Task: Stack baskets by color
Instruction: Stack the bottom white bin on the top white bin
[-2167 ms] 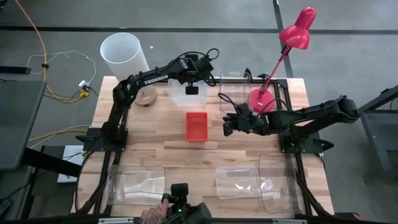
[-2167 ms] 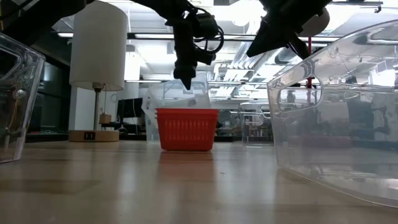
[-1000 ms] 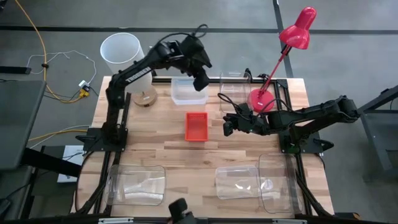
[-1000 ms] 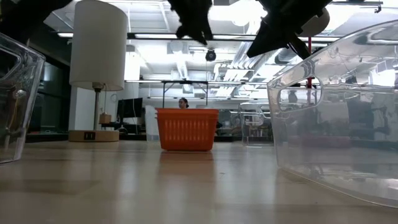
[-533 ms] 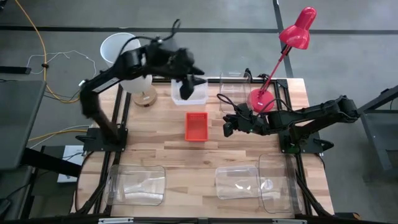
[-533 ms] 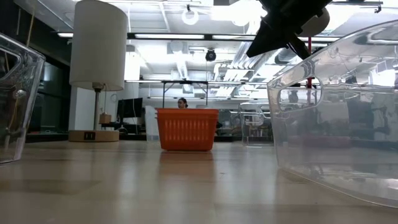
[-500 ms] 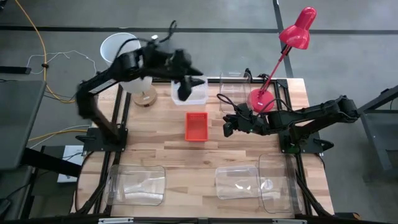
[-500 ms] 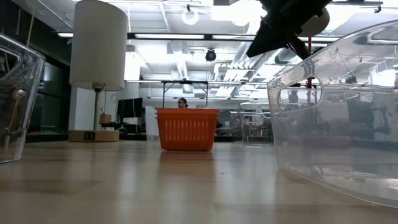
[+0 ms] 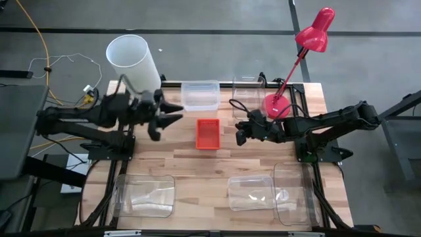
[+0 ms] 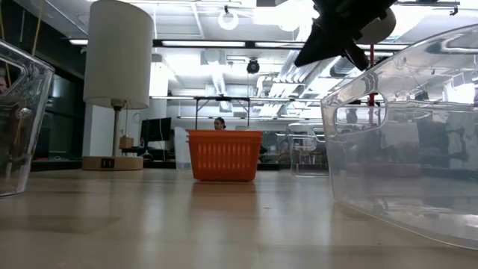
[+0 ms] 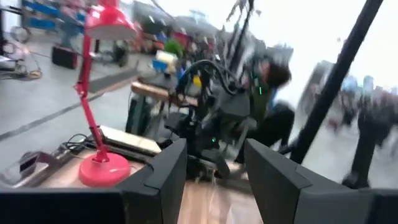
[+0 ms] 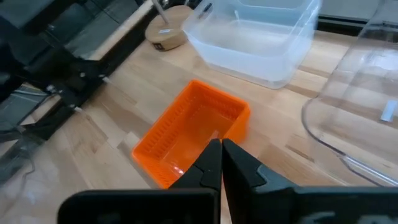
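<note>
On the wooden bench (image 9: 217, 168), my left claw (image 9: 172, 116) hangs with its fingers parted and empty, high over the bench's left side, well away from the small bright-orange rectangular plastic basket (image 9: 208, 133) at the bench's middle. My right claw (image 9: 241, 134) is pinched shut on nothing, near the basket's other side; from its wrist camera the closed fingertips (image 12: 221, 163) point down at the basket's near rim.

Only one orange basket shows, so my judgement is that the step in hand is either a reach for it or the gathering of the clear bins. To do a reach well I should square the left claw to one short wall, straddle the rim with one finger inside and one outside, and lift level so the light plastic does not tip or skid on the smooth wood.

The basket sits upright and open-topped, its walls finely slotted, its rim slightly thickened; it looks empty. A shallow clear see-through rectangular plastic bin (image 9: 200, 95) stands behind it at the bench's far edge, apart from it. A taller clear bin (image 9: 247, 93) stands by the red desk lamp (image 9: 297, 56). More clear bins (image 9: 143, 195) line the near edge, left and right (image 9: 268, 193). The white cylinder lamp shade (image 9: 133, 62) rises at the far left corner.
</note>
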Action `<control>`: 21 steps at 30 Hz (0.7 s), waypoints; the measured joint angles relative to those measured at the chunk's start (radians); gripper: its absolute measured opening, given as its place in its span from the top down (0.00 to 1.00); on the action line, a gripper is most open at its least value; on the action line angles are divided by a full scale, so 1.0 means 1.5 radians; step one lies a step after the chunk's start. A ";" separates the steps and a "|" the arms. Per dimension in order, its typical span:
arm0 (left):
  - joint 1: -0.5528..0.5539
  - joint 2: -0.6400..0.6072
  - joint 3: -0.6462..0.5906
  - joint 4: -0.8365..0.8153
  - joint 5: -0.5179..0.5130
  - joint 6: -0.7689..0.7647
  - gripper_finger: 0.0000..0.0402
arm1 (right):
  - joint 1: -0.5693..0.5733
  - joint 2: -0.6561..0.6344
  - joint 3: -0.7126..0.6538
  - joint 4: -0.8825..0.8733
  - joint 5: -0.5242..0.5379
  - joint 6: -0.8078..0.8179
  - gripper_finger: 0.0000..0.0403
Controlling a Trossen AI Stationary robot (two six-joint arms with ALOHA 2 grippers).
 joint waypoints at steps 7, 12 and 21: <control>-0.073 -0.143 -0.134 0.052 -0.163 -0.045 0.63 | -0.020 0.000 0.000 0.130 -0.181 -0.090 0.96; -0.079 -0.192 -0.143 0.021 -0.170 -0.045 0.63 | -0.025 0.001 0.029 0.092 -0.303 -0.116 0.79; -0.078 -0.196 -0.143 -0.002 -0.171 -0.040 0.63 | 0.079 0.050 0.207 -0.264 -0.391 -0.181 0.52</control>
